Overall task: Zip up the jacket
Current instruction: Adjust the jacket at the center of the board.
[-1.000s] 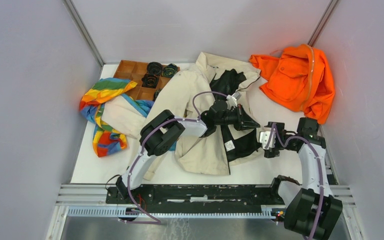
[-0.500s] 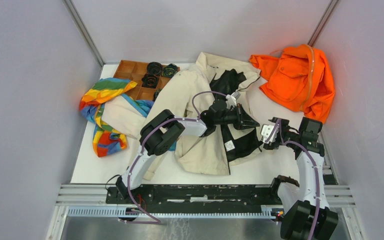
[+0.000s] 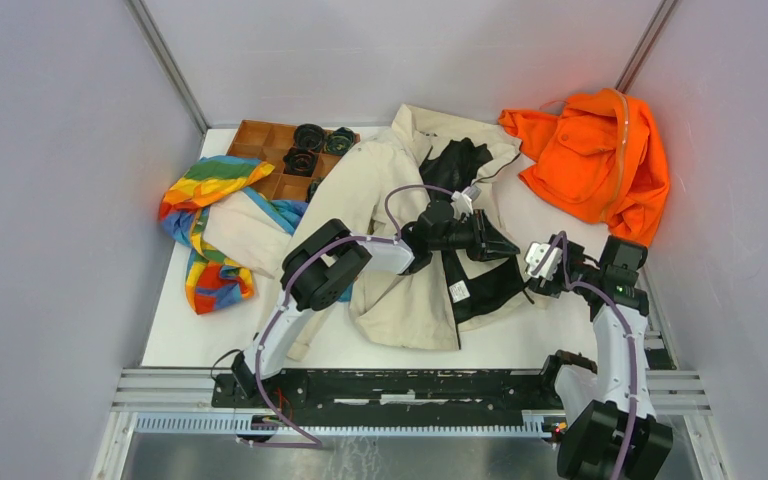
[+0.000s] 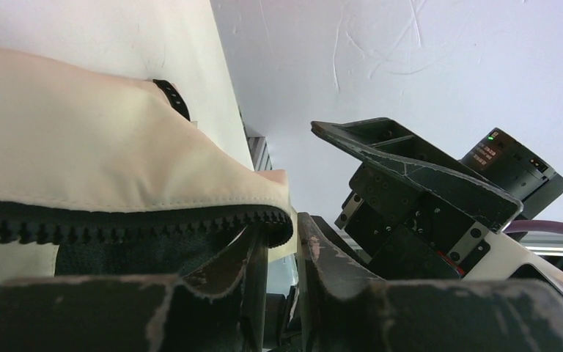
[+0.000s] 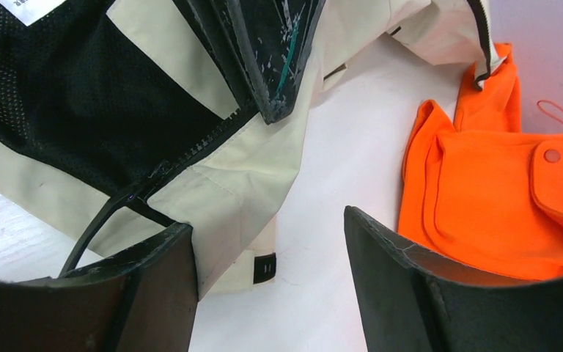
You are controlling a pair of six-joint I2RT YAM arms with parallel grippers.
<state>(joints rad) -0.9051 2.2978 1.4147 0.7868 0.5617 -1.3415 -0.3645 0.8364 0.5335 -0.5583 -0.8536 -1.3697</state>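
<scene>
Beige jacket [image 3: 360,190] is lying unzipped beside the orange garment [image 3: 585,160], left pincer [image 4: 282,231] barely parted at its zipper edge [image 4: 117,224], grip unclear, right pincer [image 5: 264,227] hovering spread and empty, so that edge may be slipping loose.

Jacket [image 3: 400,300] lies centrally, tray [image 3: 255,135] and cloth [image 3: 210,185] to its left, garment [image 3: 585,160] right.

Cream jacket [image 3: 375,185], black lining [image 3: 460,160]; orange garment [image 3: 585,165]
</scene>
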